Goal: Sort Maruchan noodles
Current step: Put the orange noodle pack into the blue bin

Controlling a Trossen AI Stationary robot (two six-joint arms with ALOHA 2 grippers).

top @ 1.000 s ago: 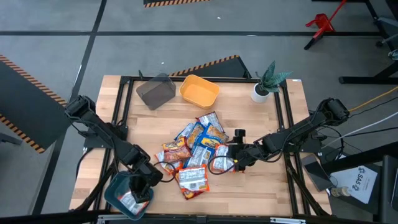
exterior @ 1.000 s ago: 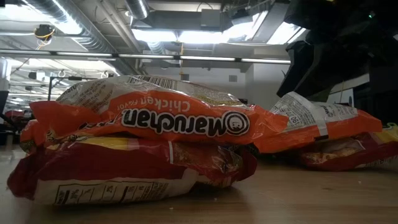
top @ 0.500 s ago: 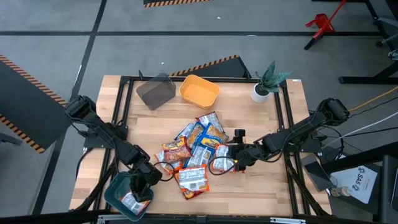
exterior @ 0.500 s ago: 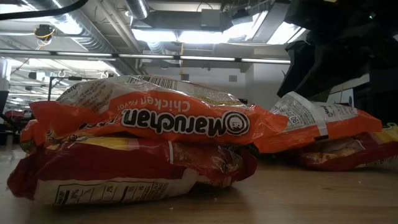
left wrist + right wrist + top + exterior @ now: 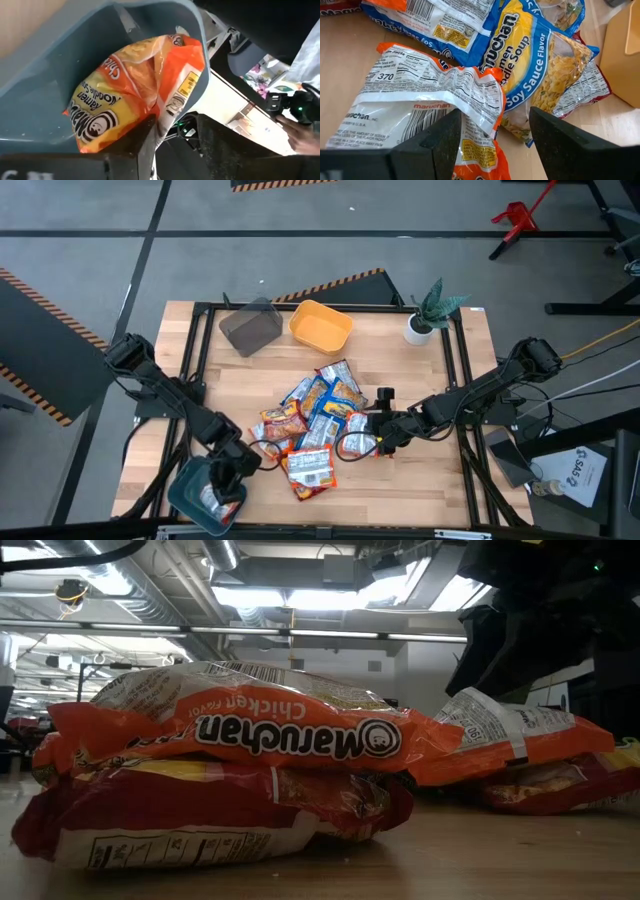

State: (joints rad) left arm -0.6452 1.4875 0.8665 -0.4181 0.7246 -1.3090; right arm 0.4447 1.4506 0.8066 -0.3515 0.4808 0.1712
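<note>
A pile of Maruchan noodles [image 5: 315, 415] lies mid-table; the low view shows an orange packet [image 5: 240, 730] on top of a red one. At the near left corner my left gripper [image 5: 222, 488] reaches into a teal bin [image 5: 185, 485], its fingers apart. An orange packet [image 5: 130, 95] lies inside that bin. My right gripper [image 5: 378, 442] hangs open at the pile's right side, over an orange packet [image 5: 420, 95] lying white back up. Its fingers stand either side of that packet's far end. A blue-yellow packet [image 5: 530, 55] lies just beyond. My left gripper is open. The orange packet's end seam [image 5: 161, 131] lies against the inner side of one finger [image 5: 142, 142], and the other finger stands clear of it. The packet rests on the teal bin's floor and wall [image 5: 60, 60]. Whether my right gripper touches the packet below it, I cannot tell.
A grey bin [image 5: 250, 327] and a yellow bin [image 5: 320, 326] stand at the far edge, and a potted plant [image 5: 425, 315] is at the far right. A black frame runs round the tabletop. Bare wood lies between the pile and the far bins.
</note>
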